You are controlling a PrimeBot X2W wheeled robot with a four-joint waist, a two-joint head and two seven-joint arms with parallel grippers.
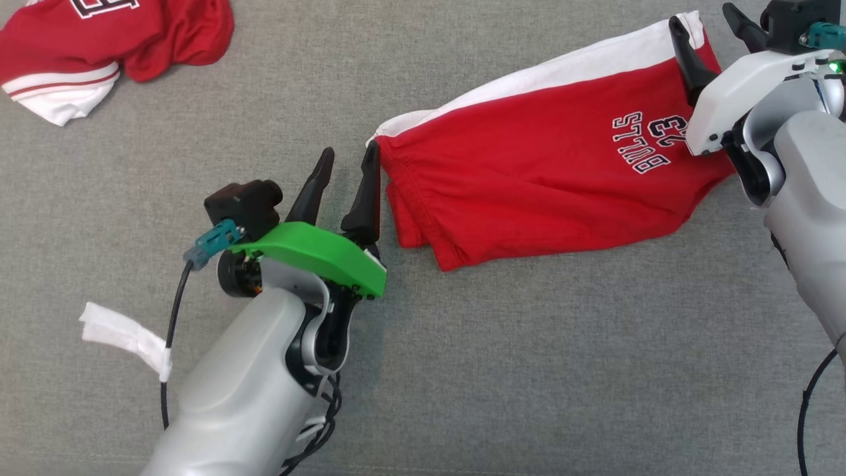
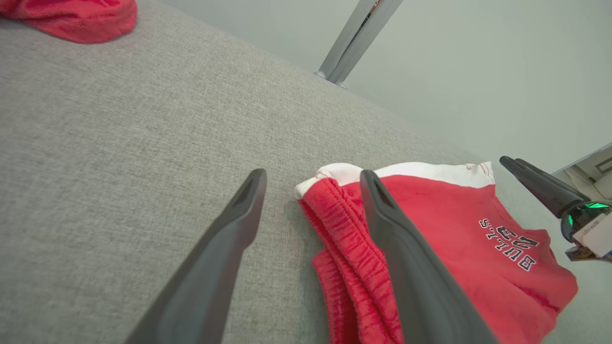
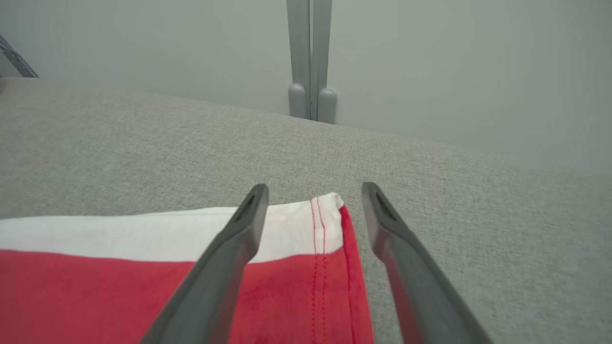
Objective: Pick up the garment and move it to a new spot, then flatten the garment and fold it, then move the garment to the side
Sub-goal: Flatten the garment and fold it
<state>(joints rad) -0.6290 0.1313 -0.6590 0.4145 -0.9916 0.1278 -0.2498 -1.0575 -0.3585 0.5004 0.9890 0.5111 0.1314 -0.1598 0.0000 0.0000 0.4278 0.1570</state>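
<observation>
The garment (image 1: pixel 542 165) is a pair of red shorts with a white side stripe and "BULLS 23" lettering. It lies folded on the grey padded surface (image 1: pixel 462 370). My left gripper (image 1: pixel 350 151) is open at its left end, and in the left wrist view the waistband corner (image 2: pixel 330 174) lies below the gap of the left gripper (image 2: pixel 311 174). At the far right corner my right gripper (image 1: pixel 702 16) is also open. The right wrist view has the right gripper (image 3: pixel 314 187) straddling the white hem corner (image 3: pixel 325 210) of the garment (image 3: pixel 143 286). Neither holds the cloth.
Another red and white garment (image 1: pixel 99 46) lies crumpled at the far left; the left wrist view shows this second garment (image 2: pixel 81 19) too. A white strip (image 1: pixel 125 337) hangs on my left arm's cable. A metal post (image 3: pixel 311 62) stands beyond the surface's far edge.
</observation>
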